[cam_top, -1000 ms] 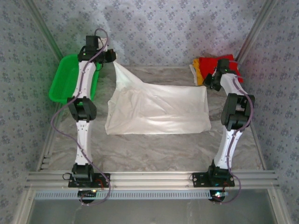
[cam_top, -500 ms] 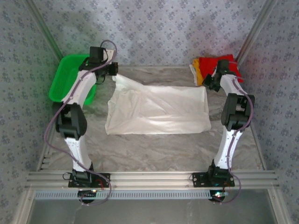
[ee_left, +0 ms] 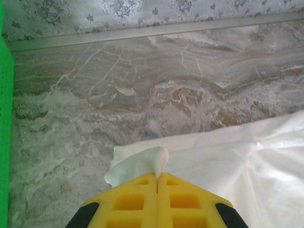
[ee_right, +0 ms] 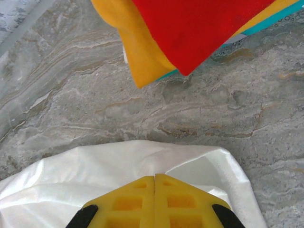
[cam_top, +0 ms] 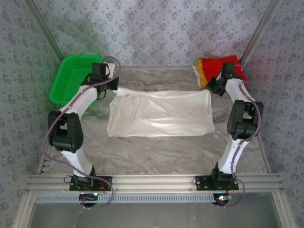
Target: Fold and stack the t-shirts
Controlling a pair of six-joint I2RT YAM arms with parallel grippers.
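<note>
So: one white tee [cam_top: 159, 113], one red tee [ee_right: 199, 23], one orange tee [ee_right: 130, 42], and something teal under them.

white t-shirt [cam_top: 159, 113]: thin cloth, smooth, faint sheen, softly creased
red t-shirt [ee_right: 199, 28]: matt cloth, fine even weave
yellow-orange t-shirt [ee_right: 137, 52]: matt cloth, soft rolled edge
counter [cam_top: 156, 152]: grey marble-veined covering, slightly wrinkled, dull shine
green basket [cam_top: 61, 86]: bright glossy plastic, at ten o'clock on the counter
left pincer [ee_left: 157, 175]: yellow moulded plastic, matt, with recessed pockets
right pincer [ee_right: 155, 177]: same matt yellow plastic
frame rails [cam_top: 156, 181]: grooved bare metal, satin finish, at six o'clock
</note>
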